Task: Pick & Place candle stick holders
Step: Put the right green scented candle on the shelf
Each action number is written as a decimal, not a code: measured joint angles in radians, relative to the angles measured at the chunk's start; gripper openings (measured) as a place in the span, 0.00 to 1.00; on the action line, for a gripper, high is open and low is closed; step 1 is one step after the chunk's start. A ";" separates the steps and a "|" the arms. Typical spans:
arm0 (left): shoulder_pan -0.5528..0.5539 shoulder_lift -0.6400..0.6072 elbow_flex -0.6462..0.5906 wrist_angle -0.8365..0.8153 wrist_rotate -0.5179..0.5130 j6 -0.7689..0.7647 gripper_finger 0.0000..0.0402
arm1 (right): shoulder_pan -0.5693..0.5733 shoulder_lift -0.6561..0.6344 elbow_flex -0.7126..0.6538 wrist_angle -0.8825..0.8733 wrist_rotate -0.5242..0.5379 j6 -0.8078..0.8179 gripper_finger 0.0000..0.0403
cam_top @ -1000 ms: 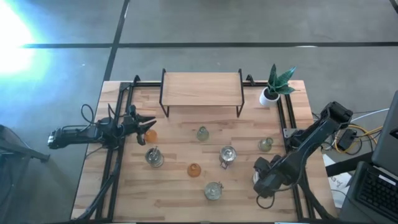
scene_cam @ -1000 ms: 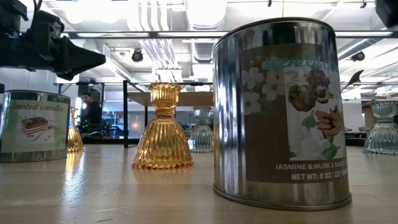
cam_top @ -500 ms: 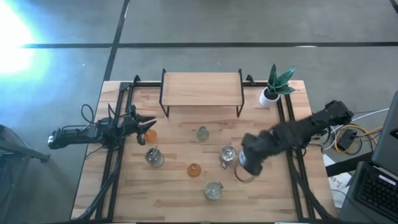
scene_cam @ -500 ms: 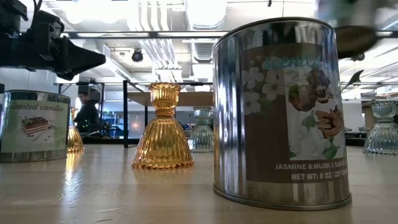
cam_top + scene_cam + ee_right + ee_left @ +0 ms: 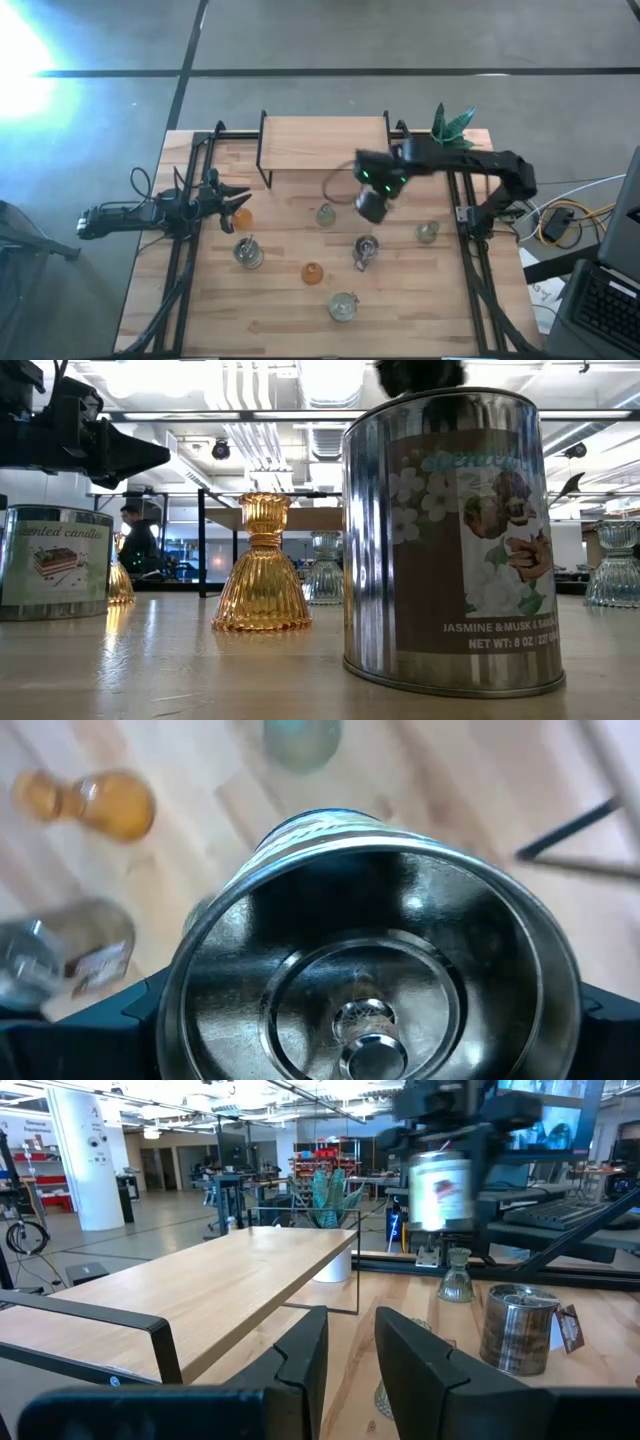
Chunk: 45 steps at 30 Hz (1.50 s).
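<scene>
My right gripper (image 5: 372, 203) hangs over the table's middle, in front of the wooden shelf (image 5: 325, 143), shut on a silvery labelled tin can (image 5: 440, 1185). Its wrist view looks down into the open tin (image 5: 370, 970). Candle stick holders stand base down on the table: a pale green one (image 5: 326, 214), two orange ones (image 5: 312, 272) (image 5: 240, 215) and one clear one (image 5: 427, 232) (image 5: 343, 306). My left gripper (image 5: 228, 196) waits level at the table's left side, narrowly open, with nothing between its fingers (image 5: 300, 1360). My right gripper holds the tin between its two fingers, one on each outer side of the wall just below the open rim (image 5: 190, 980). The fingers come from above, pointing down. The tin hangs upright below them with its mouth up, lifted clear of the table.
Three more tins stand on the table (image 5: 248, 252) (image 5: 366, 248); one fills the low view (image 5: 450, 540) beside an orange holder (image 5: 262, 565). A potted plant (image 5: 445, 135) stands at the far right. Black frame rails (image 5: 190, 250) run along both sides.
My right gripper has swung from the near right corner toward the far edge and the table's left, rising with the tin and rolling its wrist. It now hangs in front of the shelf. The tin has been lifted clear of the table.
</scene>
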 joint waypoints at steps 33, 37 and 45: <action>0.000 0.000 0.000 0.000 0.000 0.000 0.23 | -0.370 0.499 0.655 -0.173 0.038 -0.282 0.85; 0.000 0.000 0.000 0.000 0.000 0.000 0.23 | -0.371 0.499 0.655 -0.128 0.038 -0.292 0.87; 0.000 0.000 0.000 0.000 0.000 0.000 0.23 | -0.372 0.500 0.654 -0.119 0.060 -0.286 0.94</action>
